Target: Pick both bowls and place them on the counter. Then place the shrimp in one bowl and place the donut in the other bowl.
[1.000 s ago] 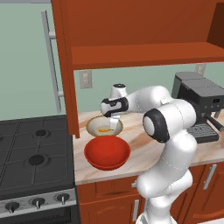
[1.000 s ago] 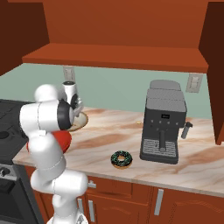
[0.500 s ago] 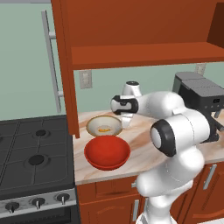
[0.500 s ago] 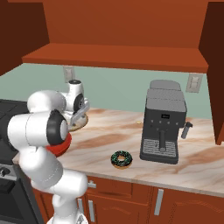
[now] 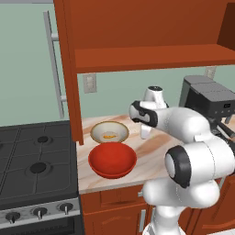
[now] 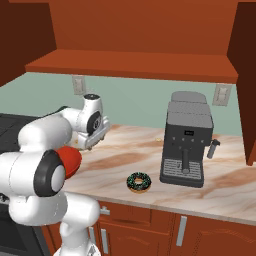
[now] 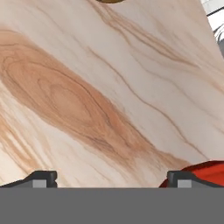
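The cream-beige bowl (image 5: 109, 131) sits on the counter (image 5: 146, 150) near the stove, and the small orange shrimp (image 5: 109, 136) lies inside it. In front of it, touching or nearly so, stands the glossy red bowl (image 5: 112, 159), which holds nothing. My gripper (image 5: 145, 133) hangs open and empty over bare counter, to the right of both bowls. The donut (image 6: 139, 182) lies further right near the counter's front edge, ahead of the coffee machine. In the hand view my gripper (image 7: 111, 178) looks at marbled counter (image 7: 109, 96), with the red bowl's edge (image 7: 205, 171) beside one fingertip (image 7: 179, 177).
A dark coffee machine (image 6: 187, 140) stands at the counter's right, behind the donut. The black stove (image 5: 32, 167) adjoins the counter on the left. A wooden shelf (image 5: 151, 57) and cabinets hang overhead. A cabinet side panel (image 5: 69, 73) comes down by the bowls.
The arm has swung right, carrying the open gripper from above the cream bowl to over the bare counter beside it. The shrimp stays in the cream bowl.
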